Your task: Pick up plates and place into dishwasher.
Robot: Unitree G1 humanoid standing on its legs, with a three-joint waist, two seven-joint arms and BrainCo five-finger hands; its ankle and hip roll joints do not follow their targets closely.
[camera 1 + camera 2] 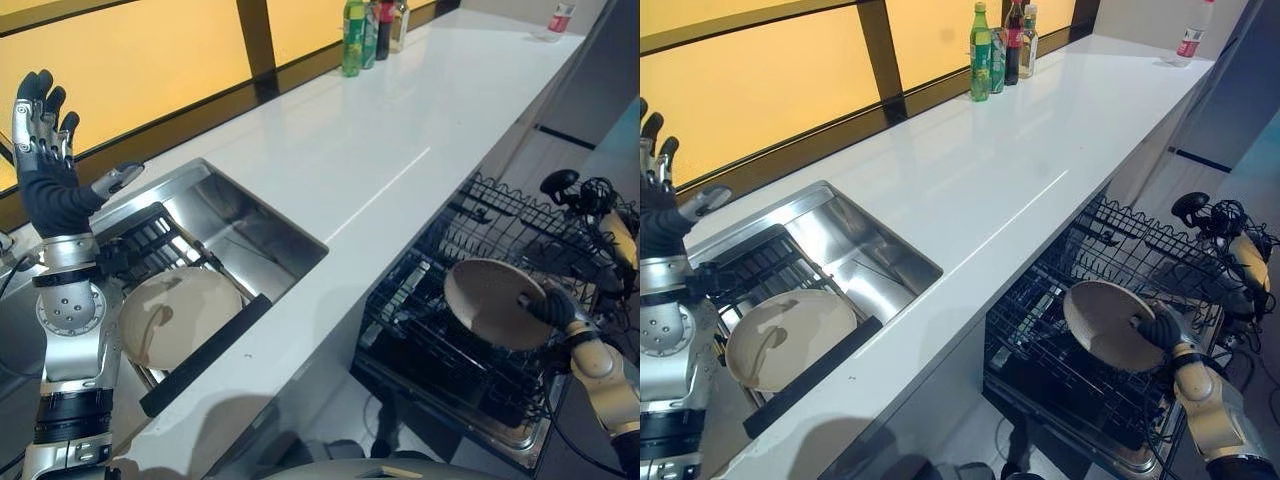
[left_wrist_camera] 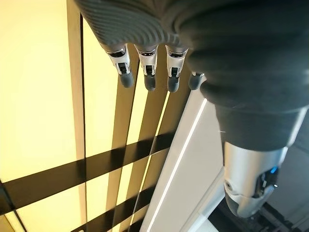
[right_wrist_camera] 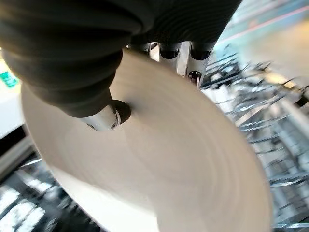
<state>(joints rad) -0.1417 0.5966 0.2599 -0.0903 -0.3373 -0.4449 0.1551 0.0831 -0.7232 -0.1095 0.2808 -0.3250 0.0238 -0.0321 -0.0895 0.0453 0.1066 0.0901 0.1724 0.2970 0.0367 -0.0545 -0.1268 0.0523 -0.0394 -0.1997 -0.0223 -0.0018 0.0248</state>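
My right hand (image 1: 556, 308) pinches a beige plate (image 1: 494, 302) by its rim, thumb on the face and fingers behind it. The plate (image 3: 159, 164) is tilted, held above the pulled-out black wire dishwasher rack (image 1: 480, 250). A second beige plate (image 1: 180, 315) lies in the black drying rack (image 1: 150, 240) inside the steel sink (image 1: 262, 232). My left hand (image 1: 42, 140) is raised above the sink's far left side, fingers straight and holding nothing; in its wrist view the fingers (image 2: 147, 67) point at the yellow wall.
The long white counter (image 1: 380, 130) runs to the back, with several bottles (image 1: 370, 30) at the wall and another bottle (image 1: 560, 18) at the far right. A black bar (image 1: 205, 355) lies across the sink's front edge. The dishwasher door (image 1: 450, 410) hangs open below the counter.
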